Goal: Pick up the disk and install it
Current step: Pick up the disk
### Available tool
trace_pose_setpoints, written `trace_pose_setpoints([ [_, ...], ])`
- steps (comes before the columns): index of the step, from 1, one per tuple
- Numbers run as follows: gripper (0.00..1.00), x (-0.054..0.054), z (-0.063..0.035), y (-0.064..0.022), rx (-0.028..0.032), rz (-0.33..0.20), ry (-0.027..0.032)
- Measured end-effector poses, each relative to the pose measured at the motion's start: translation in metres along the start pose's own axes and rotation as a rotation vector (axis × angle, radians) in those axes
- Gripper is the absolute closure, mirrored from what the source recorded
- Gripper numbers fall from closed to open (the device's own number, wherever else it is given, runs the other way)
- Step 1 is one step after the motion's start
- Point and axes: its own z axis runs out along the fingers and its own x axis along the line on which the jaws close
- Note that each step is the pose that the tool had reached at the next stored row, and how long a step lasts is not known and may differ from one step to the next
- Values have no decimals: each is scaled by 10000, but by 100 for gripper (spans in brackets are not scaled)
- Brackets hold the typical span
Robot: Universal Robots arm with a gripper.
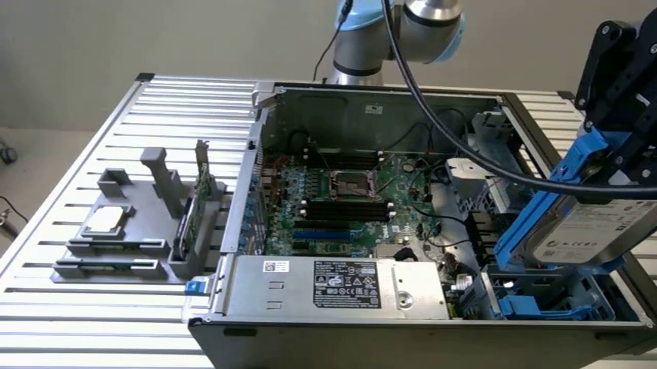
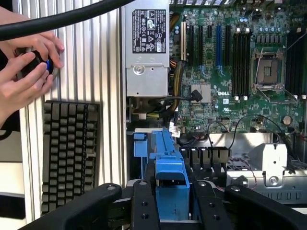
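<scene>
The disk [image 1: 587, 224] hangs tilted in the air at the exterior view's right, over the near corner of the open computer case [image 1: 254, 184]. The gripper [image 1: 614, 147] is clamped on its blue carrier rail from above. Under it sits the drive bay [image 1: 536, 306] with more blue plastic, hemmed in by the case wall and loose cables. The exterior view alone gives the disk's labelled silver face. On the wrist view the disk [image 2: 171, 184] is just a blue edge pinched between the gripper's [image 2: 173, 211] black fingers [image 2: 144, 206]. That view also takes in the motherboard [image 2: 230, 72], a keyboard [image 2: 69, 153], and a person's hands [image 2: 21, 88] round a small dark object on the slatted table [image 2: 103, 57].
</scene>
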Motion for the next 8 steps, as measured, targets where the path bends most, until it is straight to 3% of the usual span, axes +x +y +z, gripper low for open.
trace_pose_setpoints([
  [4,67,6,61,-59,-1,-40,-10],
  [8,67,12,124,-62,-2,-127,-12],
])
